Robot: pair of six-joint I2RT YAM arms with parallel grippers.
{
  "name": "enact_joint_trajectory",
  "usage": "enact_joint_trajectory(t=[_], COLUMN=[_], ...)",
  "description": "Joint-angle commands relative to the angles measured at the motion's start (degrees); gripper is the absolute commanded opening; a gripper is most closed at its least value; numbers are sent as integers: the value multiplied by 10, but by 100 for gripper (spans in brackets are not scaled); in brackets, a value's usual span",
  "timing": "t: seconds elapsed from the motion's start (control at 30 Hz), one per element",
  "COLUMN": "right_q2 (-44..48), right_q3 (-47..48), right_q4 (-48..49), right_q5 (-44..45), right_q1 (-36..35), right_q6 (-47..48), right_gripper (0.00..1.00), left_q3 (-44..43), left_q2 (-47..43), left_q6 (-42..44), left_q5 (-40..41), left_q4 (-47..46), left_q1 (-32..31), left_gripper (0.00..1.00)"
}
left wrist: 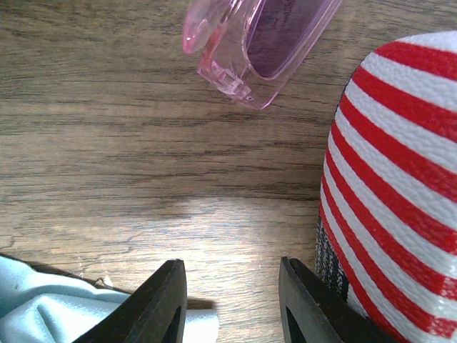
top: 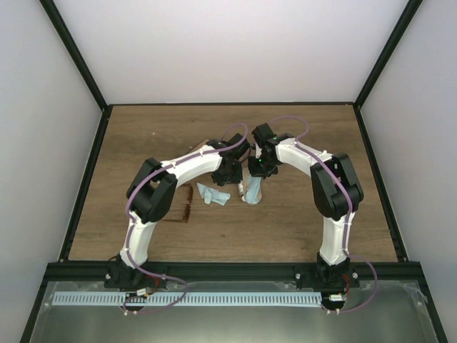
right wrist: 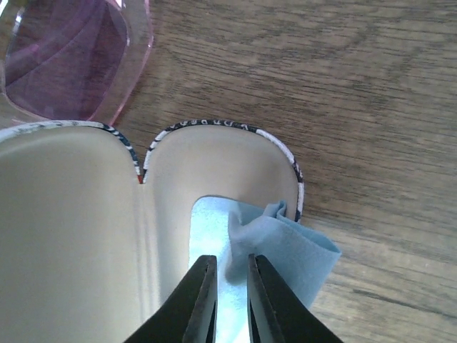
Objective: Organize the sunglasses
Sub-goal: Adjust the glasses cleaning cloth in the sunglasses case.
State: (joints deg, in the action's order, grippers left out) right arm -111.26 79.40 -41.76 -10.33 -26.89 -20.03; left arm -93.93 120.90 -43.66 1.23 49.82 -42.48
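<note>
The sunglasses (top: 187,204), thin and dark reddish-brown, lie on the wood left of centre, apart from both grippers. A red-and-white striped case (top: 251,191) stands open at the middle, and its cream inside (right wrist: 71,214) fills the right wrist view. My right gripper (right wrist: 232,268) is over the case, its fingers nearly together on a fold of the light blue cloth (right wrist: 285,250), which lies partly in the case and hangs over its rim. My left gripper (left wrist: 232,300) is open just above the table, beside the striped case (left wrist: 400,179), with nothing between its fingers.
A pink translucent pair of glasses (left wrist: 257,43) lies on the wood right behind the case, also in the right wrist view (right wrist: 64,57). A second light blue cloth (top: 214,195) lies crumpled left of the case, by my left finger (left wrist: 161,307). A black frame rims the table.
</note>
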Motion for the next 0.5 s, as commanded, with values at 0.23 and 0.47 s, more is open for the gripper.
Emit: enact_joint_trajectory(t=[0.23, 0.47], right_q2=[-17, -18], right_q3=[33, 32], right_q4=[-5, 15], right_q5=[20, -28], right_q1=[-7, -7], right_q6=[3, 5], right_gripper=[1, 1], left_q3=[2, 1], left_q2=[-5, -5], left_q6=[2, 4], left_q5=[3, 3], left_q4=[2, 4], left_q1=[-3, -3], left_gripper=[38, 38])
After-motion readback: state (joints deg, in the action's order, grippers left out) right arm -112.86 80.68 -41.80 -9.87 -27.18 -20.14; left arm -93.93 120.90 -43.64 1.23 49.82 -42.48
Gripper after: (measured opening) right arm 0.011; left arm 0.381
